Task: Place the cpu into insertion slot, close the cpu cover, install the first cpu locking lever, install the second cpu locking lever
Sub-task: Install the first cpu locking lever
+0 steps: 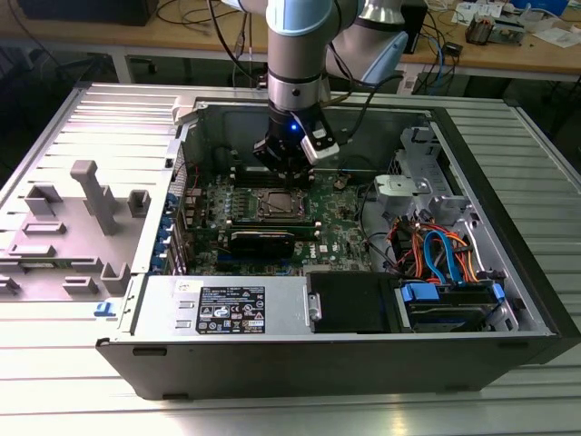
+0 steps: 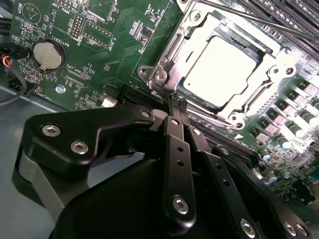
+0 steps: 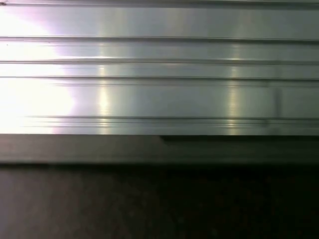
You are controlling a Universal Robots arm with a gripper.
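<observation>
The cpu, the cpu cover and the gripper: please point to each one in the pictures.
cpu point(image 2: 223, 67): second wrist view, middle of its bright metal top.
cpu cover point(image 2: 185, 37): second wrist view, one side bar of the frame.
gripper point(image 2: 178, 103): second wrist view, at the closed fingertips.

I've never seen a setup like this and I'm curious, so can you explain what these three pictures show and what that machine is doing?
The exterior view looks from outside at an open grey desktop computer case lying on a ribbed metal table. A grey and blue robot arm reaches down into it, ending in a black gripper above the green motherboard.

The other two pictures come from cameras near the arm's wrist. In the second wrist view, the gripper has its fingers pressed together, holding nothing, right beside the square silvery insertion slot. The flat silvery cpu already sits in it, framed by the thin silvery metal cpu cover.

The first wrist view shows ribbed, shiny metal.
</observation>
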